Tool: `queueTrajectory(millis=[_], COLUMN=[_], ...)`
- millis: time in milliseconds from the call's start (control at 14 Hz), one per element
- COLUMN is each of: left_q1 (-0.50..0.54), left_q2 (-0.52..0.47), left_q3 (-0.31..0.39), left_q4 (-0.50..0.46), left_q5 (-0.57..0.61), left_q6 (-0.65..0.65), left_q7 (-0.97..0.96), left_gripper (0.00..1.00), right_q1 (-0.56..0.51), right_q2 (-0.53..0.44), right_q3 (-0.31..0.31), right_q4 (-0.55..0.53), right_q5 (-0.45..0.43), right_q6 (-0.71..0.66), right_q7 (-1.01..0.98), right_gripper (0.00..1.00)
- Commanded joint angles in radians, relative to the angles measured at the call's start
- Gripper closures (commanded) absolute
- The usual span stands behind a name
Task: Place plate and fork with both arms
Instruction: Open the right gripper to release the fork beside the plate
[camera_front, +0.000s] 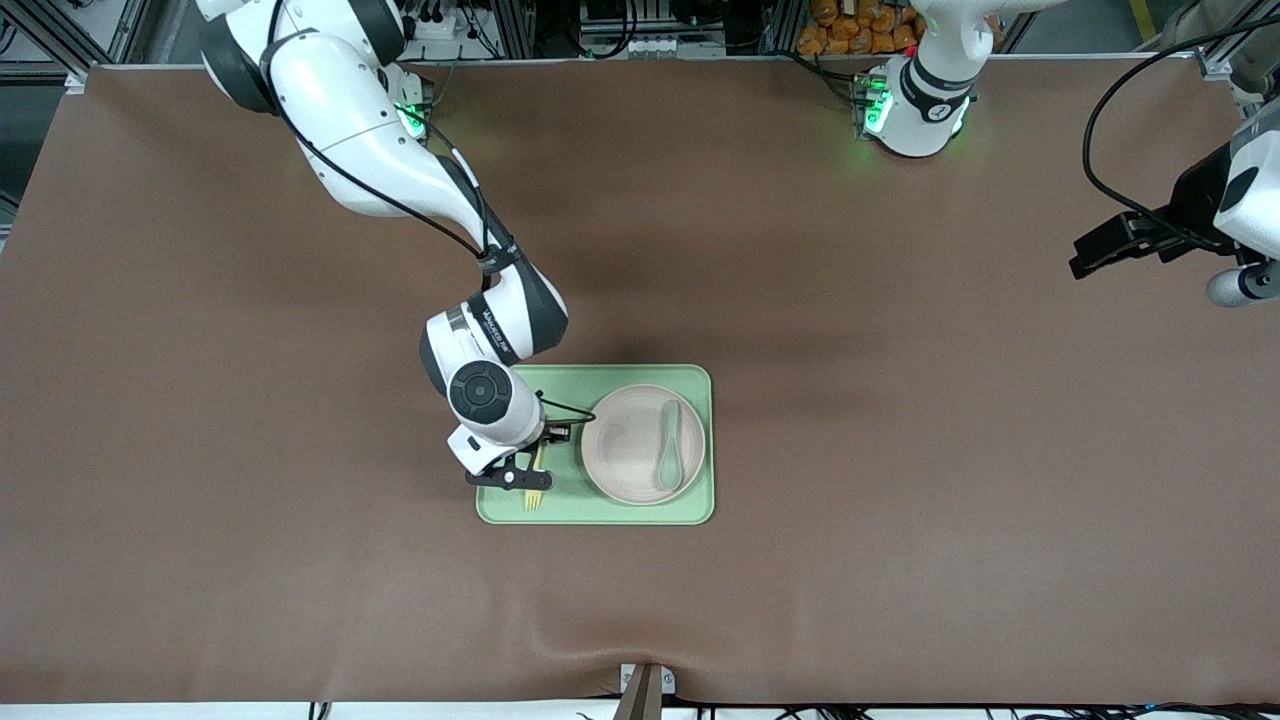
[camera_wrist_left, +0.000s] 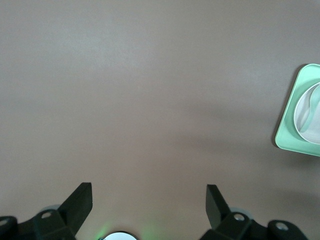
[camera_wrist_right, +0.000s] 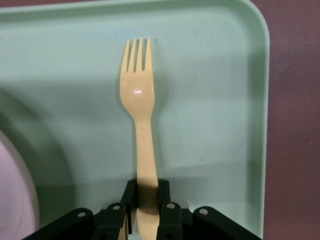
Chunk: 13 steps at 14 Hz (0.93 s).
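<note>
The right pincer (camera_front: 527, 470) hangs low over the green tray (camera_front: 690, 510), at the tray's end toward the right arm's end of the counter (camera_front: 250, 560), and its fingers (camera_wrist_right: 130, 202) are pressed against the handle of the pale yellow fork (camera_front: 535, 490). From the right wrist view the fork (camera_wrist_right: 138, 107) runs straight out from between those fingers, tines pointing away from the pincer, with the tray's floor (camera_wrist_right: 210, 100) under it and the tray's rounded corner just off to one side; I cannot tell whether the tines rest on the tray or hang just above it. In the front view the tines reach toward the tray's edge nearest the camera. Just beside the pincer, toward the left arm's end of the tray, the round beige-pink plate (camera_front: 625, 450) sits flat on the tray, filling most of that half, and a grey-green spoon (camera_front: 669, 450) lies on the plate along its edge away from the pincer. Well apart from all this, the left pincer (camera_front: 1100, 250) waits up in the air over the bare brown counter at the left arm's end, fingers (camera_wrist_left: 80, 202) spread wide with nothing between them; its wrist view catches only a corner of the tray (camera_wrist_left: 287, 125) and a bit of the plate (camera_wrist_left: 305, 117) off to one side.
</note>
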Motion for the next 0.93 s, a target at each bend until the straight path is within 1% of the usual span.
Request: queueTrajectory(millis=[0,214,357,500,571,643,857], left_q1=[0.009,0.009,0.009,0.009,0.01,0.01,0.012], left_q2=[-0.013,-0.012,-0.012,-0.013,-0.016,-0.018,-0.021], left_q3=[-0.003,-0.003,-0.003,-0.003,-0.003,-0.003,-0.002], left_q4=[-0.009,-0.011,-0.011,-0.011,-0.015,-0.017,-0.023], left_q5=[-0.02,-0.02,-0.02,-0.02,-0.02,-0.02,-0.02], left_q6=[0.005,0.005,0.005,0.003,0.001,0.003,0.001], left_q7=[0.017,0.015,0.017,0.015,0.015,0.017,0.017], left_gripper=[0.0,0.0,0.0,0.0,0.0,0.0,0.0], right_q1=[-0.009,-0.02,-0.038,-0.116,-0.138,-0.156,-0.271], right_q2=[-0.071,-0.122,-0.178,-0.252,-0.277,-0.301,-0.383], right_q3=[0.006,0.001,-0.002,0.003,0.003,-0.002,0.0], right_q4=[-0.054,0.009,0.024,0.021,0.021,0.023,0.021], right_q5=[0.006,0.007,0.003,0.004,0.003,-0.002,-0.004], right_q6=[-0.024,-0.151,-0.195,-0.204,-0.224,-0.253,-0.352], right_q7=[-0.006,-0.006,-0.009,-0.041,-0.105,-0.156,-0.231], right_gripper=[0.0,0.0,0.0,0.0,0.0,0.0,0.0])
